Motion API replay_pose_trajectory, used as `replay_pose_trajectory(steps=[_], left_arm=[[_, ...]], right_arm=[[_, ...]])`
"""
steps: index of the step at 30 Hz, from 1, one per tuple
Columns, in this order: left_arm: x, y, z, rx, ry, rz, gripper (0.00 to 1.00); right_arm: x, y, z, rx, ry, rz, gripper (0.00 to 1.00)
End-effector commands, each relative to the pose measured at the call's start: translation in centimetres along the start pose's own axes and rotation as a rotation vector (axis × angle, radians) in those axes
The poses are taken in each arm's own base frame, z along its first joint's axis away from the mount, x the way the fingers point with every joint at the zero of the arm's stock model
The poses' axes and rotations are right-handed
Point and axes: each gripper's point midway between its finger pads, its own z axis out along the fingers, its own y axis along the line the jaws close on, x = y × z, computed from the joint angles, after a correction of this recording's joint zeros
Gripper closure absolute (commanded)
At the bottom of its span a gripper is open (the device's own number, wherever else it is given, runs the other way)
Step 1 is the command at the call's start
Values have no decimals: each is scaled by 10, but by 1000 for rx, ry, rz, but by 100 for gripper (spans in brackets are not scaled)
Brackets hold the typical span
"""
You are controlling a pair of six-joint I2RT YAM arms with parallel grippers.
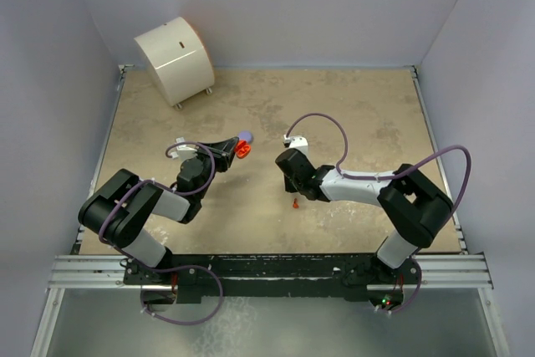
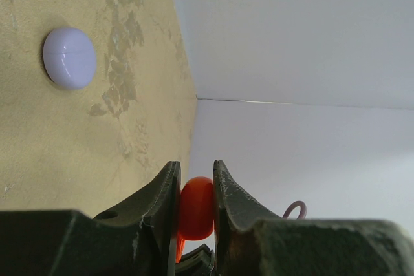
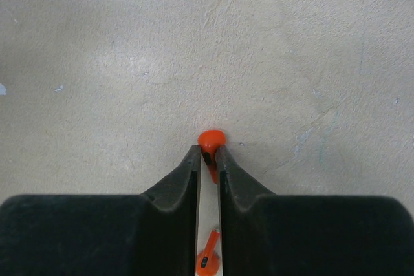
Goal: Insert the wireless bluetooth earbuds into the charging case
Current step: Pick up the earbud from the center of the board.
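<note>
My left gripper (image 2: 195, 166) is shut on a round red-orange charging case (image 2: 196, 208) and holds it up off the table; from above the case (image 1: 242, 150) shows at its tips. A lilac round case (image 2: 69, 57) lies shut on the table just beyond, also visible in the top view (image 1: 245, 135). My right gripper (image 3: 207, 151) points down at the table, shut on a red-orange earbud (image 3: 211, 140) whose head sticks out past the fingertips. A second red-orange earbud (image 3: 208, 262) lies on the table, seen through the gap between the fingers. No lilac earbuds are in view.
A white cylindrical device (image 1: 175, 58) stands at the back left corner. Pale walls close the table (image 1: 359, 114) on three sides. The right arm's purple cable (image 1: 326, 123) loops above the table's middle.
</note>
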Motion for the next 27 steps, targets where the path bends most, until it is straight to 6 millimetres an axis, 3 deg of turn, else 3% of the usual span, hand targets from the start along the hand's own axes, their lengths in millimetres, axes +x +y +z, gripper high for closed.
replay_pose_trajectory(steps=[1,9,27], left_arm=[[-4,-22,-2,72,-9,-24,100],[-4,-24,-2,76,-10,-23,100],[-4,-21,-2,69,-10,-22,100]], right_arm=[[8,-3,2,16,22,-9,83],[4,-2,0,17,11,-3,72],[-6,-2,-2,32,-11,-6,74]])
